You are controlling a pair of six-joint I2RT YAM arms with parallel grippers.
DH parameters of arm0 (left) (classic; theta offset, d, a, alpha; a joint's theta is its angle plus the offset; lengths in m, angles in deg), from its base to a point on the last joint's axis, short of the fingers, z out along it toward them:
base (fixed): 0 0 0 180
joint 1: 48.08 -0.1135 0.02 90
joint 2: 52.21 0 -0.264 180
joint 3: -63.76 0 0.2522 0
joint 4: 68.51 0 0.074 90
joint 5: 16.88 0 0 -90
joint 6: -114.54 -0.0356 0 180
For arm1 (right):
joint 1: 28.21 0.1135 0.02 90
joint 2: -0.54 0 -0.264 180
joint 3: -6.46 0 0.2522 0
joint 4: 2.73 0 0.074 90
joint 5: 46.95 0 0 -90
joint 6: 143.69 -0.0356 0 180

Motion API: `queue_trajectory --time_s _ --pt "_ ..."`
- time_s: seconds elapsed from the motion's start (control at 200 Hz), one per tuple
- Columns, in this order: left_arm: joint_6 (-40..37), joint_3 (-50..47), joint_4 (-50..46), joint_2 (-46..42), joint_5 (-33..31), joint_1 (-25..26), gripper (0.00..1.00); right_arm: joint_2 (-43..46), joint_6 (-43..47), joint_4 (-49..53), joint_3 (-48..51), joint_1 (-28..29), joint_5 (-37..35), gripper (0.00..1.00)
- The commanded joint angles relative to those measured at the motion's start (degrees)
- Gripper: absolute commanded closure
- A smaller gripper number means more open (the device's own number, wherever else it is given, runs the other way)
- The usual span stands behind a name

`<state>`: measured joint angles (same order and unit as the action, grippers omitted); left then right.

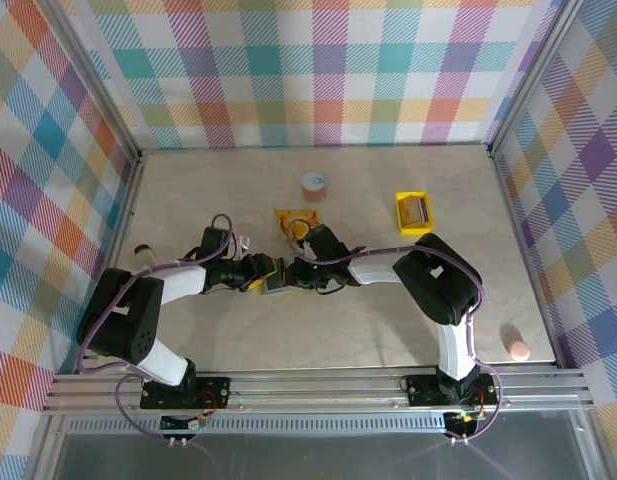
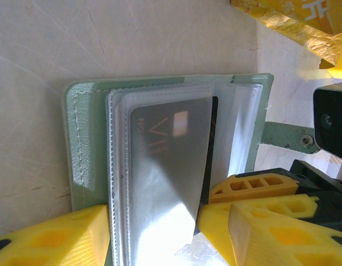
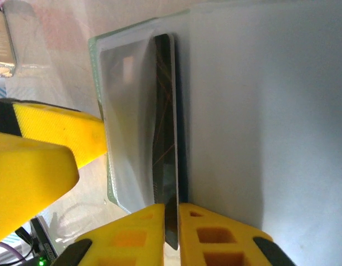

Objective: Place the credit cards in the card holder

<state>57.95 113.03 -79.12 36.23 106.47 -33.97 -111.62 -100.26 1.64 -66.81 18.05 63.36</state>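
The sage-green card holder point(image 2: 85, 144) lies open on the table mid-scene point(image 1: 277, 281), its clear sleeves fanned up. A grey credit card point(image 2: 165, 149) sits inside the front sleeve. A dark credit card point(image 3: 166, 111) stands edge-on behind that sleeve, partly inside the card holder point(image 3: 98, 50), with my right gripper point(image 3: 172, 209) slightly open around its near end. My left gripper point(image 2: 154, 221) has its yellow fingers on either side of the holder's left half and sleeves. The two grippers meet over the holder, left point(image 1: 258, 270) and right point(image 1: 294, 272). One right finger point(image 2: 254, 185) shows beside the sleeves.
A crinkly orange-yellow snack packet point(image 1: 291, 222) lies just beyond the grippers. Farther back are a tape roll point(image 1: 314, 183) and a small yellow tray point(image 1: 415, 212). A pink object point(image 1: 518, 350) lies near the right wall and a small cork-like item point(image 1: 141, 252) near the left wall.
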Motion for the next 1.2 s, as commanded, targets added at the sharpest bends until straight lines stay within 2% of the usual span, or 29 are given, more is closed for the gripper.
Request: queue_trajectory --time_s 0.0,0.21,0.335,0.46,0.545,0.84,1.19 --pt "0.3 0.4 -0.3 0.7 -0.6 0.1 0.43 2.9 1.8 4.5 -0.5 0.7 -0.7 0.81" --pt "0.6 0.5 -1.0 0.7 -1.6 0.0 0.46 9.7 2.0 8.0 2.1 0.2 -4.6 0.71" --pt "0.6 0.4 -1.2 0.4 -1.7 0.0 0.46 11.3 3.2 11.8 1.0 0.1 -7.7 0.7" --pt "0.6 0.3 -1.0 0.5 -1.6 0.0 0.48 8.2 4.4 18.2 -4.7 0.3 -8.7 0.76" --pt "0.7 0.2 -0.9 0.5 -1.7 0.0 0.5 5.8 4.5 21.3 -8.2 0.5 -8.7 0.77" --pt "0.6 0.1 -0.7 0.7 -1.6 0.0 0.52 -1.0 5.3 25.7 -15.6 0.8 -7.6 0.75" --pt "0.9 -0.1 0.1 1.1 -1.3 0.0 0.54 -4.1 6.7 27.7 -19.6 1.1 -6.5 0.77"
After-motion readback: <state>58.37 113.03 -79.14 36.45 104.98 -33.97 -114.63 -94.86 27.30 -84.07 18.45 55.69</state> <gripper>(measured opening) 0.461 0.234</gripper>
